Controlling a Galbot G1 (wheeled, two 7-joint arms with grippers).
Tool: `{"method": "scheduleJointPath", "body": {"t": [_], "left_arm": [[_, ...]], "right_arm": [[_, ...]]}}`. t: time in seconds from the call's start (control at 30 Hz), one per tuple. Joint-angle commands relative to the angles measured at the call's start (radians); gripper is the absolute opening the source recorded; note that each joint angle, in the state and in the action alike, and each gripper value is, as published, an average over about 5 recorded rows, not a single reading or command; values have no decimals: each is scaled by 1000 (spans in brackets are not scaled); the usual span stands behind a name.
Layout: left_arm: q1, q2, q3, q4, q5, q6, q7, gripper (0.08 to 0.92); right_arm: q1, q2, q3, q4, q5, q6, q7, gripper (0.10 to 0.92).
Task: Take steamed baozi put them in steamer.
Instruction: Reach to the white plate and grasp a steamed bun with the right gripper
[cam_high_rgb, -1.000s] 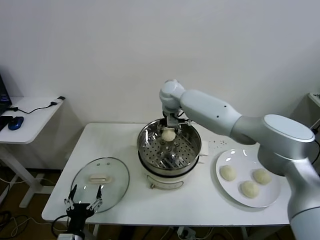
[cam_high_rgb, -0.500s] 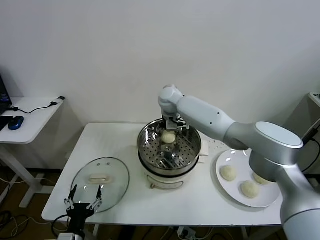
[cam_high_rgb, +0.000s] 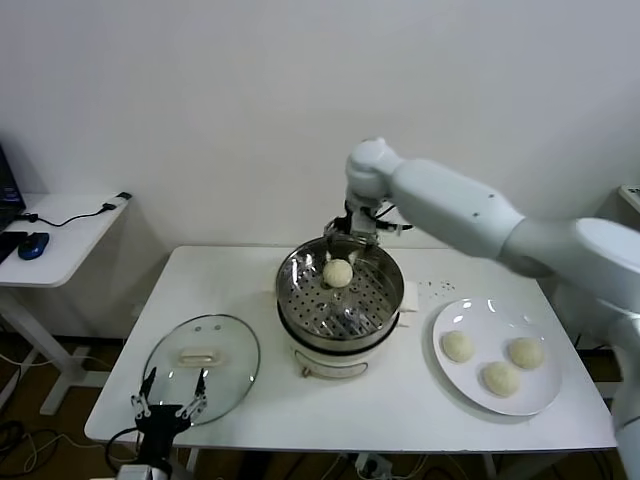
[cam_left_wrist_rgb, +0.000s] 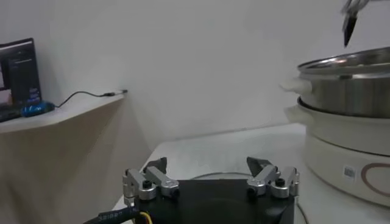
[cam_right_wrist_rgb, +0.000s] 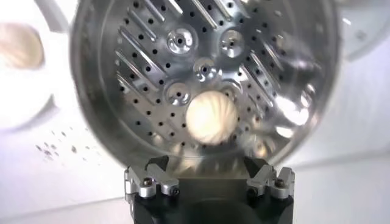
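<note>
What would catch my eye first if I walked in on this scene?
Probably the shiny steamer mid-table with one bun lying alone on its perforated floor, and the right pincer hanging open just above its far rim. Next, the white plate to its right holding three more buns, and the glass lid lying flat to its left.

Four steamed baozi in all, one (cam_high_rgb: 338, 272) in the single steamer (cam_high_rgb: 300, 300) and three (cam_high_rgb: 457, 346) (cam_high_rgb: 499, 378) (cam_high_rgb: 525, 352) on the one white plate (cam_high_rgb: 500, 320), plus one glass lid (cam_high_rgb: 200, 368) on one worktop (cam_high_rgb: 400, 410).
</note>
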Motion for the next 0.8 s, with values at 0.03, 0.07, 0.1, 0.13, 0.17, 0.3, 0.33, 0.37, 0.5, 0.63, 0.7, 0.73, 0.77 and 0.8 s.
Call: {"method": "scheduleJointPath", "body": {"t": [0.03, 0.07, 0.1, 0.13, 0.17, 0.3, 0.33, 0.37, 0.5, 0.63, 0.7, 0.73, 0.77, 0.8], "left_arm": [[4, 0, 2, -7, 2, -2, -1, 823], [4, 1, 3, -8, 1, -1, 0, 823], [4, 1, 3, -9, 1, -2, 0, 823], [4, 2, 4, -11, 1, -2, 1, 823], [3, 4, 5, -12, 2, -2, 2, 823], [4, 11, 13, -17, 8, -4, 3, 823], [3, 12, 15, -18, 9, -4, 2, 823], [2, 13, 16, -19, 9, -4, 2, 823], [-2, 15, 18, -23, 11, -1, 0, 823], [0, 15, 19, -25, 11, 1, -1, 823], [0, 15, 20, -23, 13, 2, -2, 823], [0, 14, 21, -22, 14, 2, -2, 823], [0, 13, 21, -20, 16, 2, -3, 823], [0, 12, 22, -18, 18, 2, -3, 823]], "right_arm": [[217, -376, -259, 190, 499, -472, 72, 823], [206, -415, -261, 201, 514, -520, 71, 823], [191, -451, -262, 207, 531, -564, 72, 823], [166, -479, -257, 204, 544, -593, 74, 823], [137, -507, -246, 195, 563, -621, 73, 823], [-24, -581, -182, 136, 625, -697, 72, 823], [-64, -592, -164, 126, 624, -704, 69, 823], [-102, -602, -147, 120, 617, -708, 63, 823], [-248, -625, -68, 126, 556, -715, 40, 823], [-420, -608, 63, 102, 451, -701, 25, 823], [-480, -581, 112, 82, 408, -692, 22, 823], [-501, -566, 128, 74, 395, -688, 22, 823], [-520, -549, 144, 63, 383, -686, 22, 823], [-533, -531, 156, 51, 375, -683, 23, 823]]}}
